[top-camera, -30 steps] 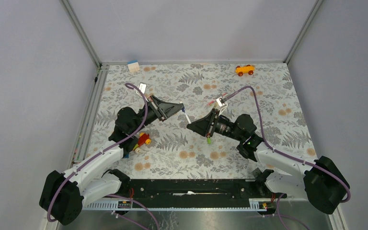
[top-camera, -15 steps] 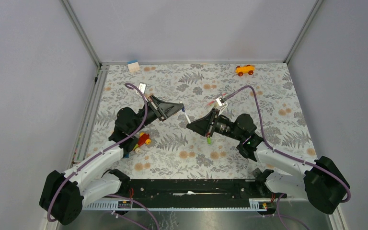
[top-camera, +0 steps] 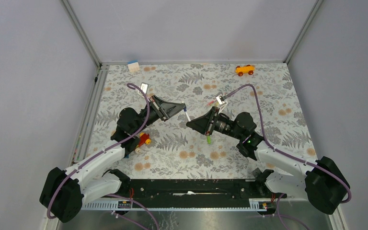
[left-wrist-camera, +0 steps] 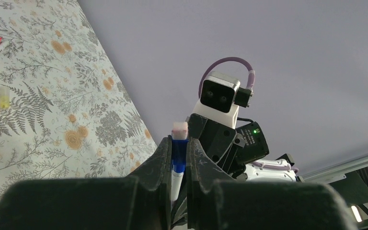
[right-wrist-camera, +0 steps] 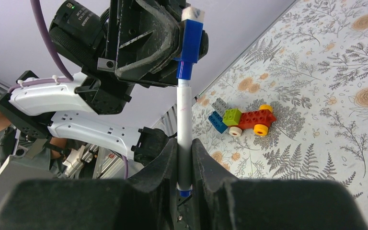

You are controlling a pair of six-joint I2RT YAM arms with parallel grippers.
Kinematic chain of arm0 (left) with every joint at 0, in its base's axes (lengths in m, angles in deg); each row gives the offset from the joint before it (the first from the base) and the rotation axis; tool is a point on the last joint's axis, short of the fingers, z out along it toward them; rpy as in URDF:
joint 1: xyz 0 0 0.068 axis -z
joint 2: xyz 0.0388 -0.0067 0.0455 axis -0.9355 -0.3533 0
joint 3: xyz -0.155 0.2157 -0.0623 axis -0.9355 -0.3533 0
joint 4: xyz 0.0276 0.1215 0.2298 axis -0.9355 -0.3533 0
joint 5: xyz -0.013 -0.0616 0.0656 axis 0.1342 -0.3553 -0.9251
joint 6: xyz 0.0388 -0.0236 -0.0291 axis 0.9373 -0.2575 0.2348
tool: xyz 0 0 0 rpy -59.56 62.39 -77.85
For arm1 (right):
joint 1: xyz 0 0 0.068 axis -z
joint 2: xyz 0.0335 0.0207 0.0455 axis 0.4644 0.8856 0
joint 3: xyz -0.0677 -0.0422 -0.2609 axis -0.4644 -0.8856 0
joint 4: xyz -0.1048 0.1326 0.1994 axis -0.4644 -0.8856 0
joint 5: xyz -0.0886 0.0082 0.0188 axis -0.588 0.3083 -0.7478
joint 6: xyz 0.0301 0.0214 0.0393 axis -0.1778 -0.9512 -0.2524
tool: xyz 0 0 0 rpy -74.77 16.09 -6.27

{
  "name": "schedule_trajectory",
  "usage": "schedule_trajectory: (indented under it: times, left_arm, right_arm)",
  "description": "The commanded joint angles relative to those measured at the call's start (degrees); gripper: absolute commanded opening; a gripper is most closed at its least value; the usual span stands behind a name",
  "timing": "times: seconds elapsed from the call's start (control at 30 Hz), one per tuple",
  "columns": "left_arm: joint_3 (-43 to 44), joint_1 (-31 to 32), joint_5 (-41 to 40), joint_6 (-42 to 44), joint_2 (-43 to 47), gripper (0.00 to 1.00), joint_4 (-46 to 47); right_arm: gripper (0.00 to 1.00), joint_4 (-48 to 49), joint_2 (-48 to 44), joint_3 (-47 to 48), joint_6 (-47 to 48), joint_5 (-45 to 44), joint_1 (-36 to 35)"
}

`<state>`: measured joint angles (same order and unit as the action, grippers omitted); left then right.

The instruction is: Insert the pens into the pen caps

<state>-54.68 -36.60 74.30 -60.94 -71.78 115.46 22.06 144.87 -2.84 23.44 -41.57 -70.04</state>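
The right gripper (right-wrist-camera: 184, 144) is closed tight on the lower shaft of a thin white plastic pen (right-wrist-camera: 184, 120). It holds the pen in the air above the middle of the floral-patterned tabletop (top-camera: 268, 96). The pen's long axis runs straight out from that gripper toward the left gripper (left-wrist-camera: 179, 143), which faces it from the left-edge side. The left gripper's fingers are pinched on a short dark blue plastic cap (right-wrist-camera: 189, 45) at the pen's far end. Cap and pen share one line, and the cap looks already over the tip. How deep it sits cannot be told. Seating it probably needs a push along that axis.
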Motion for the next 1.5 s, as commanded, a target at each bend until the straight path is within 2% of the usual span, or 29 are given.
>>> schedule_trajectory:
  times: [0.0, 0.6, 0.9, 1.33, 1.47]
  left_arm:
    - [-0.06, 1.19, 0.91, 1.19, -0.34, 0.0, 2.97]
    - [-0.15, 2.65, -0.51, 3.62, 0.21, 0.0, 0.47]
    - [-0.59, 3.21, -1.37, 4.29, 0.03, 0.0, -1.33]
    - [-0.03, 3.85, -4.07, 4.24, 0.56, 0.0, -9.34]
    - [0.58, 3.92, -4.58, 3.9, 0.16, 0.0, -11.75]
  right_arm:
    - [0.0, 0.71, -1.86, 3.61, 0.69, -1.85, -0.37]
    - [0.0, -6.9, -2.18, 7.16, 0.63, -5.46, -0.36]
    - [0.0, -18.58, 0.03, 12.42, 1.36, -11.02, -0.44]
    - [0.0, -33.39, 5.19, 19.12, -4.6, -19.46, -0.44]
    - [0.0, -40.76, 6.98, 23.11, -6.2, -21.98, -0.47]
